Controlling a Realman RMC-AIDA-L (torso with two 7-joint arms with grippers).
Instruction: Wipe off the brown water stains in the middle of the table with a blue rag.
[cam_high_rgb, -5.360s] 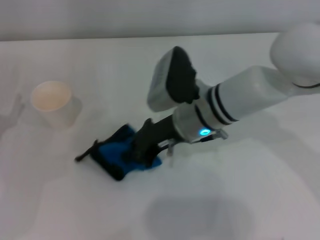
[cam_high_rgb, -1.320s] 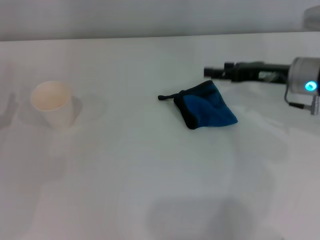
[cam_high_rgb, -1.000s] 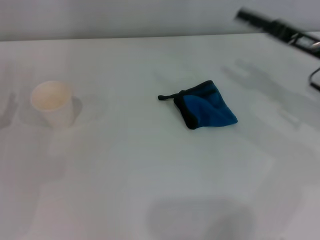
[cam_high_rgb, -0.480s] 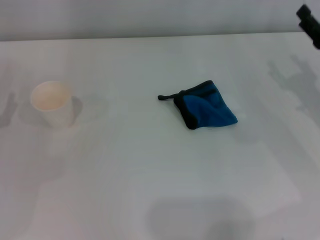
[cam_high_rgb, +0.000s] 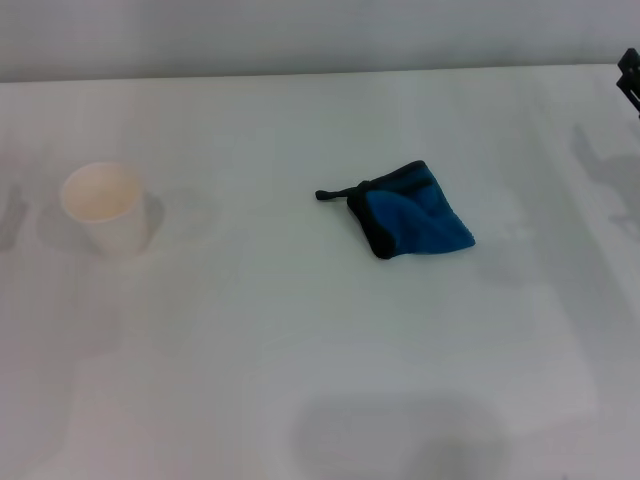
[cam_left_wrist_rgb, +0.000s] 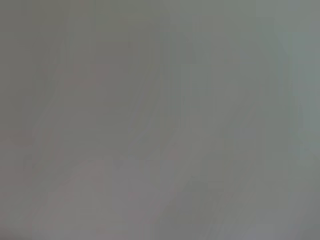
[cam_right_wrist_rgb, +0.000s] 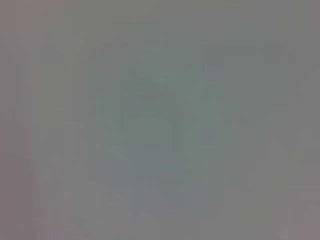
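Nearest you, the white desk (cam_high_rgb: 300, 340) carries only a faint grey shade low in the head view, well apart from the right gripper and on its near side.

Mid-desk: the blue rag (cam_high_rgb: 412, 214) lies loosely folded and flat on the desk, with nothing gripping or touching it. It sits well apart from the right gripper, nearer to you and off toward the robot's left. Its black edging runs along the side turned away from the gripper. The short black loop tab (cam_high_rgb: 328, 194) sticks out from that same side, pointing away from the gripper.

At about the same depth, a white paper cup (cam_high_rgb: 106, 207) stands upright with its mouth open. It is well apart from the rag, on the rag's far side as seen from the gripper.

Far right: only a small dark part of the right gripper (cam_high_rgb: 630, 72) shows, at the picture's edge, above the desk's far right part. You cannot tell whether its fingers are spread or pressed together.

Left gripper: not in the head view.

Both wrist views give a flat grey field, and nothing in them can be made out.
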